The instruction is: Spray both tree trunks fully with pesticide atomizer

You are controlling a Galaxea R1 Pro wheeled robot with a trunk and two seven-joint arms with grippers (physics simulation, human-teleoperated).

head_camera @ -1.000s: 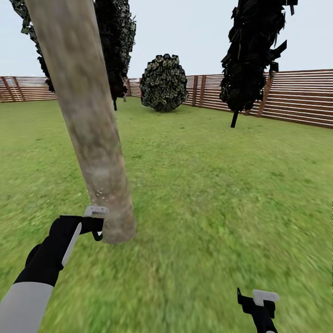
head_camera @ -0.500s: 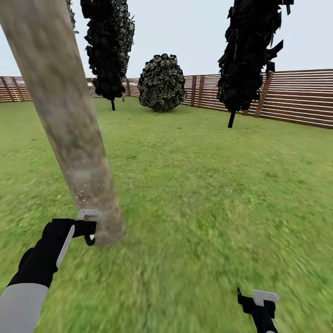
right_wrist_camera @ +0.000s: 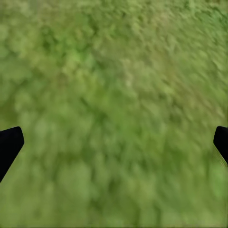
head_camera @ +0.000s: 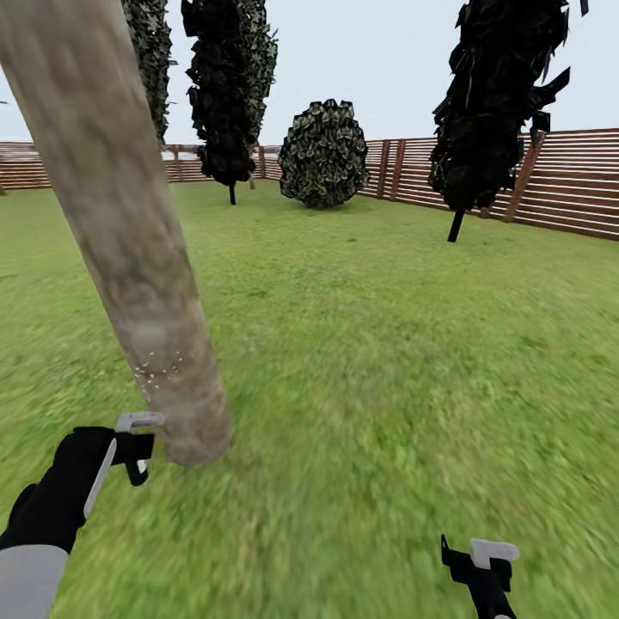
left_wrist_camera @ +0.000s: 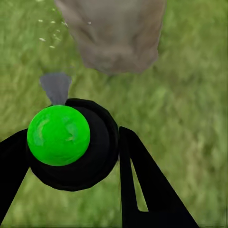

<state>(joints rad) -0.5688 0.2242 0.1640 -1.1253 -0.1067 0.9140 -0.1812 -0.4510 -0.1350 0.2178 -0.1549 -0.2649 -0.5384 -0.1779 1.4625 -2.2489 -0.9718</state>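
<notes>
A thick pale grey-beige tree trunk (head_camera: pixel 129 241) leans across the left of the head view, rooted in the grass floor (head_camera: pixel 387 361). White specks dot its lower part. My left gripper (head_camera: pixel 131 449) hovers just left of the trunk's base, shut on the pesticide atomizer (head_camera: pixel 137 423). In the left wrist view the atomizer (left_wrist_camera: pixel 71 142) is a dark round bottle with a bright green spot on top and a grey nozzle, clamped by my left gripper (left_wrist_camera: pixel 71 159) and pointing at the trunk (left_wrist_camera: pixel 114 33). My right gripper (head_camera: pixel 481 559) hangs low at the right, open over bare grass (right_wrist_camera: pixel 114 95).
A brown slatted fence (head_camera: pixel 559 180) bounds the lawn at the back. A black-leaved tree with a thin trunk (head_camera: pixel 499 112) stands at the right, another dark tree (head_camera: pixel 232 86) and a round bush (head_camera: pixel 324 155) further back. Open grass lies right of the trunk.
The whole view has shifted, the background sliding right. My left gripper with the atomizer now shows lower and further left, a little away from the trunk's base. The right gripper looks unchanged.
</notes>
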